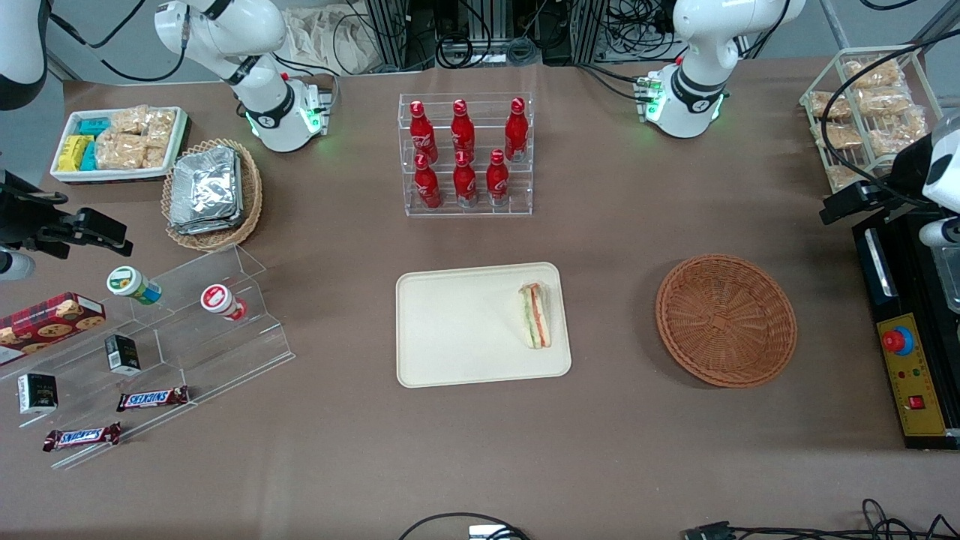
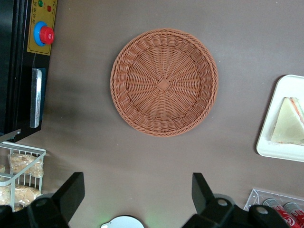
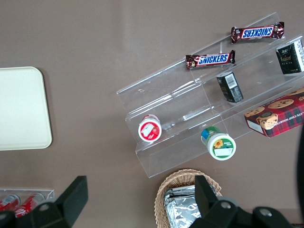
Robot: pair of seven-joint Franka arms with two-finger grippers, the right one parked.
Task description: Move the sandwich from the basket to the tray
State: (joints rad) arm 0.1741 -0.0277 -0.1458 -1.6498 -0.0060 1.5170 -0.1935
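On the tray, at the edge nearest the basket, lies the sandwich, long axis running near to far. The basket holds nothing. The pincer, fingers apart and holding nothing, hangs above the table beside the basket (placement looks complete).

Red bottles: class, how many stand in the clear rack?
6. Three on the upper tier, three on the lower tier nearer the camera, all in the clear rack. None seems hidden.
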